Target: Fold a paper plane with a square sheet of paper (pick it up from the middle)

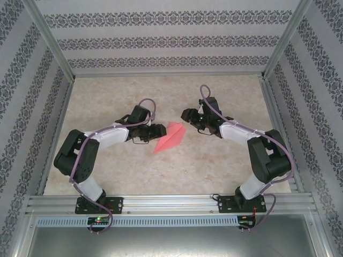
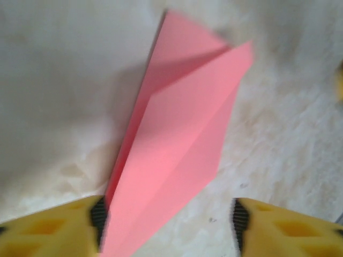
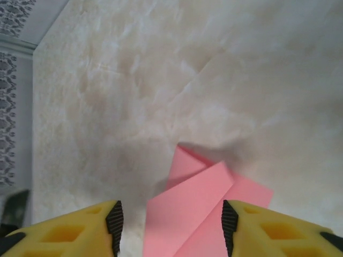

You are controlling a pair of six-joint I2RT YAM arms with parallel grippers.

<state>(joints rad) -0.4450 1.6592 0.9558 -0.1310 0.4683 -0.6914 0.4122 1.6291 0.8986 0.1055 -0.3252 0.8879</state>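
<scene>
Both pincers are standing open, and neither one is squeezing anything. Left pincer [image 2: 167,227] is hanging low over the thin end of the paper plane [image 2: 177,144]. Its yellow fingers [image 2: 48,230] are sitting one on each side. One finger is hovering over the paper's edge and the other is a little way off. Right pincer [image 3: 170,230] is hanging over the wide back end, with its jaws apart too.

The pink plane is lying on the pale worktop [image 1: 225,160], in the middle between the two arms. Its point is aiming toward the near edge. One flap looks like it is lifting up a bit and making a shadow under it.

I think this plane is going to feel very light, almost like nothing. It is thin and bendy, so a hard pinch is likely going to crush the folds or leave a dent. The worktop looks smooth, so the paper is probably going to slide away if a finger pushes it from the side. The best place to hold it, I think, is the long middle fold, about halfway along. The paper is doubled there, so it is stiffer. A soft, slow pinch is going to be safest.
</scene>
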